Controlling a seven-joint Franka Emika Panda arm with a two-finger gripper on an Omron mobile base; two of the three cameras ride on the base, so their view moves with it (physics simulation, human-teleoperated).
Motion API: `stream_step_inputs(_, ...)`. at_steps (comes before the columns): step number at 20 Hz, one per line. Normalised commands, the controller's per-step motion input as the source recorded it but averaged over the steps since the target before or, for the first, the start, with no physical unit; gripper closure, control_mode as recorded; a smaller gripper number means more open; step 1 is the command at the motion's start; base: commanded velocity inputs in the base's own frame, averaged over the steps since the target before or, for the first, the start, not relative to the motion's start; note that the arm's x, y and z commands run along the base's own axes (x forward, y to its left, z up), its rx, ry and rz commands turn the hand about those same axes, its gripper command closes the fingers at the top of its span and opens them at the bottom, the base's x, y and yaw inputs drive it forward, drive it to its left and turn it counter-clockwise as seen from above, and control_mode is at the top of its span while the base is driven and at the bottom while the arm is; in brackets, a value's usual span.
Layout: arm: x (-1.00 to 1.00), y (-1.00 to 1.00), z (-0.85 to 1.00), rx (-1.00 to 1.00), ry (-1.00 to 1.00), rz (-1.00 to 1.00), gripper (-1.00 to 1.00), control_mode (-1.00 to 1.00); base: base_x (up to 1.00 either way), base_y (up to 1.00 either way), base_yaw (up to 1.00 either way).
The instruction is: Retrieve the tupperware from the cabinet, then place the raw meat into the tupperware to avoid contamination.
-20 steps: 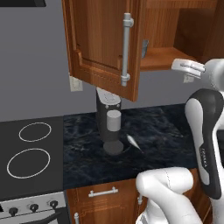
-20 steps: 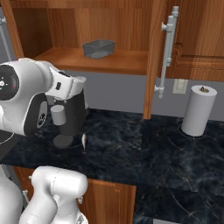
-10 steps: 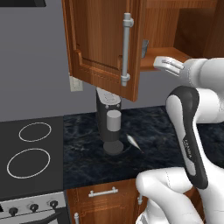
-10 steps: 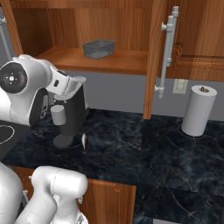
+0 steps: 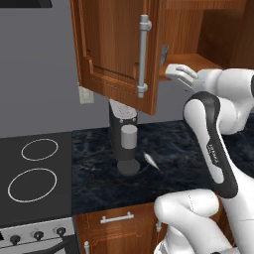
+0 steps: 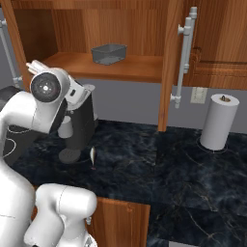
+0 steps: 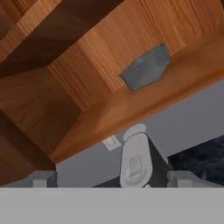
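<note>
inside the cabinet [image 6: 120, 29] (doors open) sits the tupperware [image 6: 109, 53].

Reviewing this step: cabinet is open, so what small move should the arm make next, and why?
Probably advance the gripper into the cabinet toward the tupperware. It sits untouched on the shelf, the gripper holds nothing and is near the shelf's edge, and the raw meat lies on the counter.
</note>
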Motion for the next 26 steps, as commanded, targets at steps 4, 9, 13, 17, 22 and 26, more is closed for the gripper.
stream_step_inputs(4,0.47,0.26,-0.11,0.11,0.03,0.12,-1.00,-1.00,0.00,0.00,0.00)
stream_step_inputs(9,0.52,0.31,-0.10,0.09,0.07,0.11,-1.00,-1.00,0.00,0.00,0.00)
stream_step_inputs(13,0.54,0.33,-0.12,0.07,0.14,0.13,-1.00,-1.00,0.00,0.00,0.00)
stream_step_inputs(17,0.43,0.34,-0.13,0.07,0.18,0.16,-1.00,-1.00,0.00,0.00,0.00)
stream_step_inputs(22,0.24,0.42,-0.19,0.08,0.12,0.17,-1.00,-1.00,0.00,0.00,0.00)
stream_step_inputs(26,0.05,0.61,-0.26,0.08,0.03,0.16,-1.00,-1.00,0.00,0.00,0.00)
